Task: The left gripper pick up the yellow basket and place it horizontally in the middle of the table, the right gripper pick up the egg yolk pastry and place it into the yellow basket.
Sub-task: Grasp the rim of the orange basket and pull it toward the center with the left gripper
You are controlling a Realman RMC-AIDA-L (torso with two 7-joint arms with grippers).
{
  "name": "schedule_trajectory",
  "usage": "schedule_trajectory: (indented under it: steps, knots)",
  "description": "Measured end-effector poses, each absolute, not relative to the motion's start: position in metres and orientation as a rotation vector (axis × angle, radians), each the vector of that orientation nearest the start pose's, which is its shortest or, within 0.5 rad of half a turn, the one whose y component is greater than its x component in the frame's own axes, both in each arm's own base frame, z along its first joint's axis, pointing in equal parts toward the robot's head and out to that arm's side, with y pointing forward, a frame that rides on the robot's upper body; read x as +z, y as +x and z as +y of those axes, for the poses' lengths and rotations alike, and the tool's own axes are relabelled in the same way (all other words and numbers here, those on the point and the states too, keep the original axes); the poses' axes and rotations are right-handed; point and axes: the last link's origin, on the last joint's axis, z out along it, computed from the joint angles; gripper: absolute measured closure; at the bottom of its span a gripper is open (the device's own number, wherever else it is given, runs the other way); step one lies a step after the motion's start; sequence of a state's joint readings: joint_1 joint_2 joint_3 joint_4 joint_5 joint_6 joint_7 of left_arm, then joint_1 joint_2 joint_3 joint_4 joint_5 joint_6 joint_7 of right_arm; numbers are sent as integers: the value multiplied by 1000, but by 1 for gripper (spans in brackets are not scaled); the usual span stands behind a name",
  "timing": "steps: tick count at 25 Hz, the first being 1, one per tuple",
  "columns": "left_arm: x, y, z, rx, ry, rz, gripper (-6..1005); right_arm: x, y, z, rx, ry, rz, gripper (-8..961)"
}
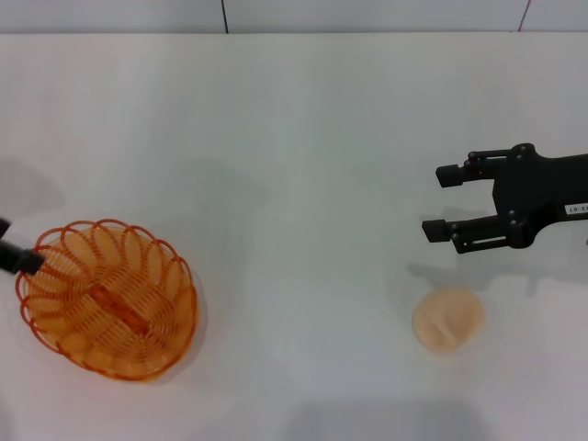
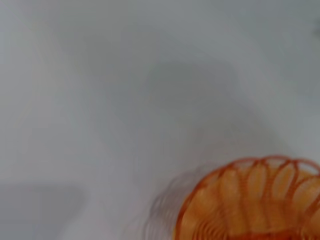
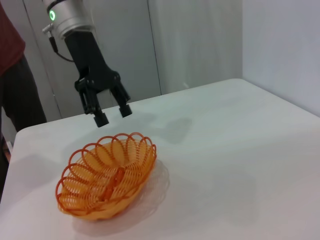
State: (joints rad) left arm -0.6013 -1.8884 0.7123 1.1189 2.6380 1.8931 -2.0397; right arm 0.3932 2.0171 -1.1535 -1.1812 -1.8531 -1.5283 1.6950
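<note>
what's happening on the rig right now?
The left end effector hovers open just above the far rim of the yellow basket, not gripping it; the basket sits at the table's left side. The right end effector hangs open above the table, beyond the egg yolk pastry, which lies untouched.

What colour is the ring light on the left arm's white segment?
Green, lit, on the left gripper's arm; it shows best in the right wrist view, above the yellow basket.

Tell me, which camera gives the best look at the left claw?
The right wrist view: the left gripper shows whole, fingers open, above the basket's far rim. The head view catches only a black tip at the basket's edge. The left wrist view shows none of it.
</note>
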Motion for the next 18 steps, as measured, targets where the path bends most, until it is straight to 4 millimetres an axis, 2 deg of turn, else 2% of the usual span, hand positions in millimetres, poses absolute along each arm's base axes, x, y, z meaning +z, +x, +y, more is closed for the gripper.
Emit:
schedule_trajectory:
  steps: [4, 9, 18]
  knots:
    - [134, -291, 329, 426, -2602, -1184, 153, 31, 205, 330, 433, -2872, 360, 193]
    - [132, -295, 332, 429, -2575, -1186, 162, 30, 205, 329, 445, -2879, 370, 194]
    - [113, -302, 337, 425, -2559, -1191, 178, 30, 205, 327, 454, -2885, 372, 196]
